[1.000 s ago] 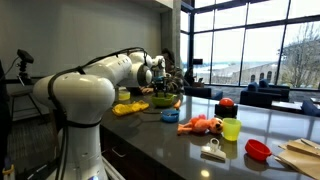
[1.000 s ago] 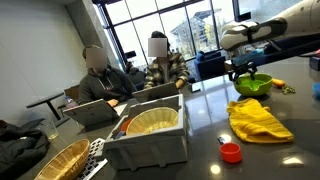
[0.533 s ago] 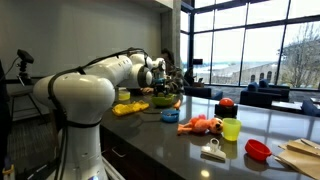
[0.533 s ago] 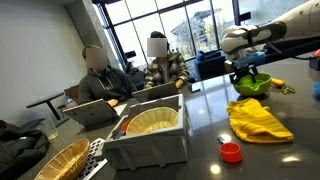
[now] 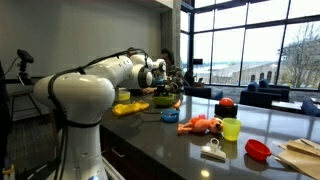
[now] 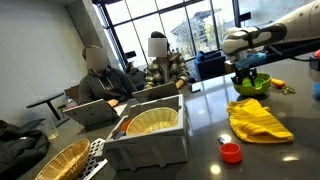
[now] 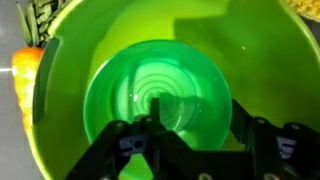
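Green glossy bowl (image 7: 160, 60), round, smooth-walled, with a smaller green ringed bowl inside it; stands on the dark reflective tabletop (image 6: 205, 150). Just beside the bowl's left wall: orange carrot-shaped item (image 7: 22, 75). Above the bowl's hollow: pincer (image 7: 180, 130), jaws partly apart, gripping nothing. Near the bowl: crumpled yellow cloth (image 6: 258, 120).

I logged the green bowl (image 7: 255, 60) as a round, lime-coloured plastic one, upright, its glossy wall surrounding a smaller, darker green bowl marked with concentric rings. In both exterior views the bowl (image 6: 252, 84) (image 5: 163, 100) sat flat and mouth up on the dark counter (image 6: 205, 125), towards the window end and just beyond the yellow cloth (image 6: 258, 120). In the wrist view I noted an orange item (image 7: 22, 75) lying close against its outer rim.
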{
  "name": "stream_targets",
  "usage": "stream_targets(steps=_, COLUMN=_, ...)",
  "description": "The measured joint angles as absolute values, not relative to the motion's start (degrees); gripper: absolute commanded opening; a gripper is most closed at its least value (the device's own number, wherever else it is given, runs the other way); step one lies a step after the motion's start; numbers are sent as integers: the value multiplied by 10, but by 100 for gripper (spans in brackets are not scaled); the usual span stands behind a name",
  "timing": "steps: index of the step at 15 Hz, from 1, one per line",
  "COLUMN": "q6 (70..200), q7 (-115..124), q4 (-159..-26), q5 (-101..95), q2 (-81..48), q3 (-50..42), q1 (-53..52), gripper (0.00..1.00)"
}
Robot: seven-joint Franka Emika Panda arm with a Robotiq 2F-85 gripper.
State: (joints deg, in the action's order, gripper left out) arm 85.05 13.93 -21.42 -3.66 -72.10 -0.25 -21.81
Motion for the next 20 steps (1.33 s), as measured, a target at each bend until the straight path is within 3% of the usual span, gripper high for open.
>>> stream_targets(steps=5, q6=850, q7=137, q4=-214, q5=-36, q2=-721, q3=-2, q1=-216, gripper=1)
stream_targets(steps=20, q6=865, q7=118, q4=-206, q5=-37, q2=-700, q3=-3, q1=-213, gripper=1)
